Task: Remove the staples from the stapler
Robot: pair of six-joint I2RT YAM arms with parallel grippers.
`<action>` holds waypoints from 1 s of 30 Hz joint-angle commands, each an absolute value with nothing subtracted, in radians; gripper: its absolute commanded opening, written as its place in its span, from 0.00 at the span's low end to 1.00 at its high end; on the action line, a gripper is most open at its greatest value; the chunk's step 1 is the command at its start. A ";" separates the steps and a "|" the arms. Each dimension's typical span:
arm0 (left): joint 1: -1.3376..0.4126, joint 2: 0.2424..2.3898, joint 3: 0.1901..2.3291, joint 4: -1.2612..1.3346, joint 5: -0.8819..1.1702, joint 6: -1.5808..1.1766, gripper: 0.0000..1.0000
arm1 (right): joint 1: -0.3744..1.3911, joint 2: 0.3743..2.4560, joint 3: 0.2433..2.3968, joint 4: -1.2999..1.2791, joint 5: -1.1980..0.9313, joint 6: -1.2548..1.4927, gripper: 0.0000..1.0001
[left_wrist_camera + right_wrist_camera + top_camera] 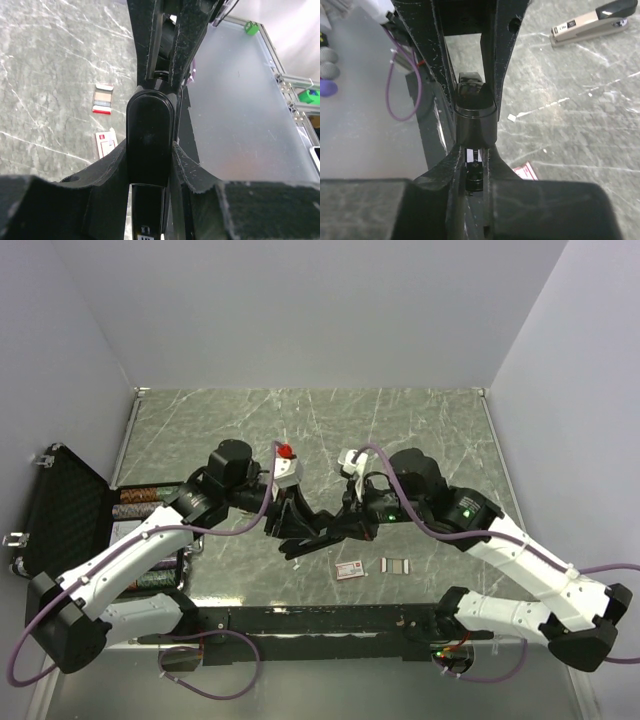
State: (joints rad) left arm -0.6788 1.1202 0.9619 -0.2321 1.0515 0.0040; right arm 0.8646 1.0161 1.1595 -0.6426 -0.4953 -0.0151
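A black stapler (318, 528) hangs above the middle of the marble table, held between both grippers. My left gripper (290, 523) is shut on one end of it; in the left wrist view (150, 150) the fingers clamp its rounded black body (149, 135). My right gripper (355, 518) is shut on the other end (475, 125), its fingers pressed on both sides (475, 152). A small open tray with white ends lies on the table below, also seen in the left wrist view (102, 99). Beside it lies a small red-and-white box (350, 569).
An open black case (70, 510) with several items stands at the left edge. A second, beige-and-black stapler (592, 22) lies on the table. A white scrap (511, 117) lies near the red-and-white box (526, 171). A black rail (320, 620) runs along the near edge.
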 commanded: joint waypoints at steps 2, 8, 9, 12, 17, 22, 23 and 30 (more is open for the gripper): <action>-0.683 1.002 0.948 0.069 1.034 -0.146 0.01 | 0.870 0.939 1.052 -0.589 -0.469 0.044 0.00; -0.684 0.931 0.894 0.268 0.997 -0.288 0.01 | 0.870 0.884 0.951 -0.532 -0.492 0.100 0.00; -0.684 0.922 0.887 0.300 0.993 -0.308 0.01 | 0.870 0.876 0.939 -0.522 -0.495 0.106 0.00; -0.683 0.905 0.888 0.328 0.971 -0.328 0.01 | 0.870 0.858 0.902 -0.491 -0.520 0.135 0.00; -0.683 0.887 0.902 0.339 0.917 -0.334 0.01 | 0.870 0.819 0.859 -0.463 -0.541 0.161 0.00; -0.683 0.859 0.890 0.367 0.825 -0.345 0.01 | 0.871 0.796 0.798 -0.428 -0.571 0.189 0.00; -0.683 0.853 0.881 0.376 0.804 -0.350 0.01 | 0.873 0.795 0.784 -0.419 -0.575 0.193 0.00; -0.658 0.825 0.854 0.433 0.713 -0.377 0.01 | 0.885 0.778 0.706 -0.356 -0.595 0.238 0.00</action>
State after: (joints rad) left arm -0.7082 0.9123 0.7948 0.1207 0.8688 -0.3183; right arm 0.8700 0.7818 0.7952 -0.1120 -0.5426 0.2245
